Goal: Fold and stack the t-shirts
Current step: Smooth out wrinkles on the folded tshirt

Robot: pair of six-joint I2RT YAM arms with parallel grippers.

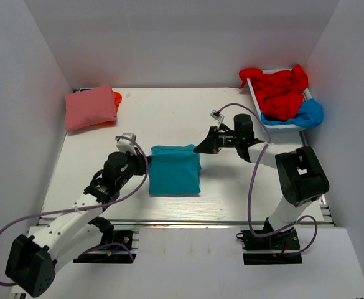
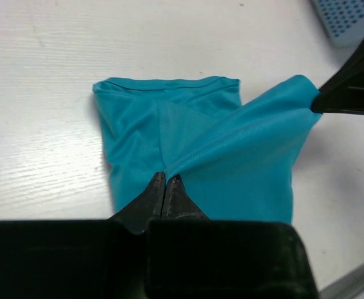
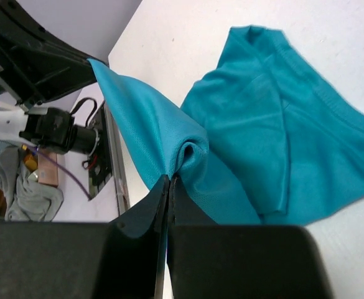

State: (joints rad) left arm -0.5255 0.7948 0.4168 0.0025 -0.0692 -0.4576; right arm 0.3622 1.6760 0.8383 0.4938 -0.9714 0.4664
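Observation:
The teal t-shirt [image 1: 174, 170] lies partly folded in the middle of the table. My left gripper [image 1: 145, 159] is shut on its left edge, and the pinched cloth shows at the fingertips in the left wrist view [image 2: 165, 177]. My right gripper [image 1: 200, 148] is shut on the upper right corner, lifted a little, with cloth bunched at the tips [image 3: 170, 179]. The teal cloth [image 2: 231, 156] stretches between the two grippers. A folded pink t-shirt [image 1: 90, 107] lies on an orange one [image 1: 116, 98] at the back left. The red t-shirt [image 1: 280, 92] and the bright blue t-shirt [image 1: 310, 113] are heaped in a tray.
A white tray [image 1: 256, 96] stands at the back right against the wall. White walls enclose the table on the left, back and right. A metal rail [image 1: 182, 221] runs along the near edge.

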